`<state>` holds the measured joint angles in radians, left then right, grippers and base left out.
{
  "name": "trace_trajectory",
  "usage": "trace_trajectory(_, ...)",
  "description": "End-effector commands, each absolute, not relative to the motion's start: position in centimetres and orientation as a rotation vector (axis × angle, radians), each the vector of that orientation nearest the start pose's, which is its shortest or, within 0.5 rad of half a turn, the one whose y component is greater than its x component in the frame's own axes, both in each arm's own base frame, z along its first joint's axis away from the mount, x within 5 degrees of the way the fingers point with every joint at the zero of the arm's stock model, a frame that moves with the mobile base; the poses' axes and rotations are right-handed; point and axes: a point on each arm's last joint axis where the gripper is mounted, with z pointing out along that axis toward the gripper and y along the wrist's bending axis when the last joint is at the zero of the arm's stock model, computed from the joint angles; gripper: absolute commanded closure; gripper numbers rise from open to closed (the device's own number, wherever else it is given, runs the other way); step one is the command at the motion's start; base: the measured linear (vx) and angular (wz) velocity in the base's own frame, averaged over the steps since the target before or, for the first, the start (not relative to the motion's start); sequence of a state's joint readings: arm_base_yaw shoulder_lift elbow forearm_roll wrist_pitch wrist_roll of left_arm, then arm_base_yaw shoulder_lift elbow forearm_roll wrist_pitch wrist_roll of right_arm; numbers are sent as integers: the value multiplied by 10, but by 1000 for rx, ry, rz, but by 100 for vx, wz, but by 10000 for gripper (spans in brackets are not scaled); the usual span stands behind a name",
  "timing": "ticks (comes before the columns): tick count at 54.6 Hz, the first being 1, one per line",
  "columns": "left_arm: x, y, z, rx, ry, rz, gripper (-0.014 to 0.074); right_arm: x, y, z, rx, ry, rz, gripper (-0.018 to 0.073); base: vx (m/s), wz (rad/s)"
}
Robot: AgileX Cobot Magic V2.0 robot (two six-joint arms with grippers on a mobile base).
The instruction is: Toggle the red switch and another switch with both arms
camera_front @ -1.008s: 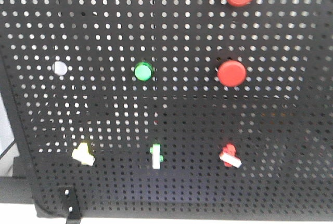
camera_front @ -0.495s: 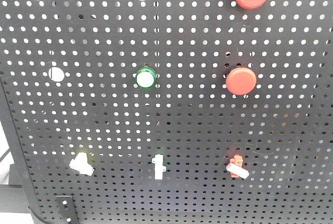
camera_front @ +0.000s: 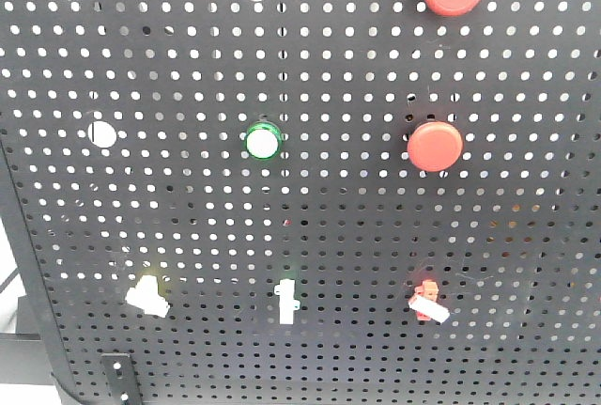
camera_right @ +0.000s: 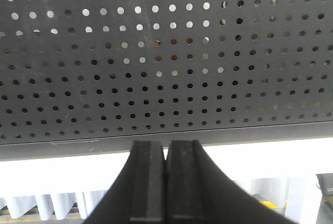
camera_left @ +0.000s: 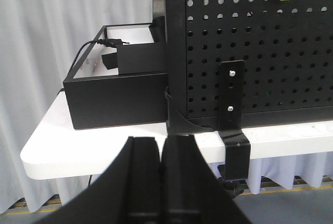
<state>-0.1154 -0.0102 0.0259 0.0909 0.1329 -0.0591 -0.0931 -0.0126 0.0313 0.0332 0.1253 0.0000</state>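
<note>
Front cam: black pegboard (camera_front: 188, 217) fills the frame. The red switch (camera_front: 427, 300) sits in the bottom row on the right, w/ its white lever angled down-right. The pale yellow switch (camera_front: 147, 294) is bottom left, and a green-base toggle (camera_front: 285, 300) is btwn them. Above are two round red buttons (camera_front: 435, 146) and a green button (camera_front: 263, 142). Left wrist cam: left tool (camera_left: 162, 148) is closed, pads pressed together w/ nothing in them, low by the board's corner bracket (camera_left: 232, 109). The yellow switch is far up at top right, and a black box (camera_left: 114, 94) sits on the white worktop (camera_left: 78, 146). Right wrist cam: right tool (camera_right: 166, 148) is also closed and empty, just under the board's bottom edge.
</note>
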Motion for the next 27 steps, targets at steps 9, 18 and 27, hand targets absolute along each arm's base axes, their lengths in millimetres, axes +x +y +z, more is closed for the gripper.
trace_trajectory(9,56,-6,194,100,1553,-70,594,56,-5,198,91,1535,-51,566,0,0)
trace_trajectory(18,56,-6,194,100,1553,-70,594,56,-5,199,91,1531,-52,566,0,0)
trace_trajectory(27,56,-6,197,100,1526,-73,594,56,-5,204,88,1472,-54,566,0,0)
